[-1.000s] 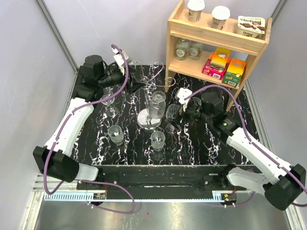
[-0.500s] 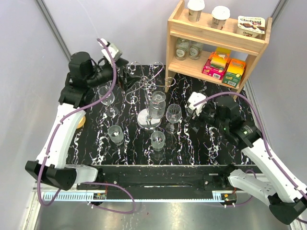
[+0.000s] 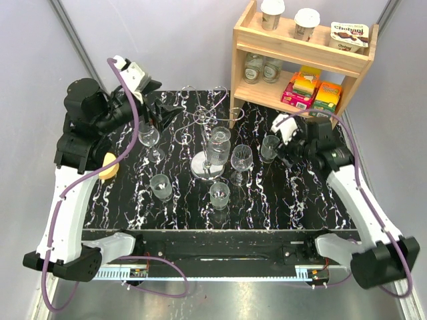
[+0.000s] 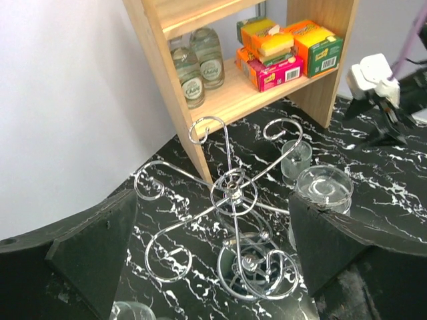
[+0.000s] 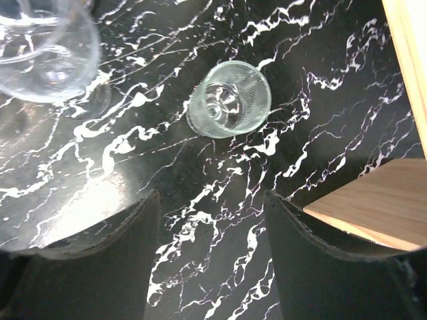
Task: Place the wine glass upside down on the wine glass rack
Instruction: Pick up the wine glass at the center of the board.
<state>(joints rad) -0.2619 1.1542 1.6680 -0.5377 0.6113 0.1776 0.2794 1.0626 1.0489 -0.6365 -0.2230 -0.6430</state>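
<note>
Left claw (image 4: 213,257) wide before the wine glass rack (image 4: 230,193), right claw (image 5: 210,220) wide (over a small glass (image 5: 229,99)).

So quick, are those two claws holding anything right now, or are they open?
Left gripper: open, holding nothing.
Right gripper: open, holding nothing.

Silver wire rack (image 4: 232,183) between left jaws is polished metal; black marbled tabletop (image 5: 220,200) between right jaws is glossy.
</note>
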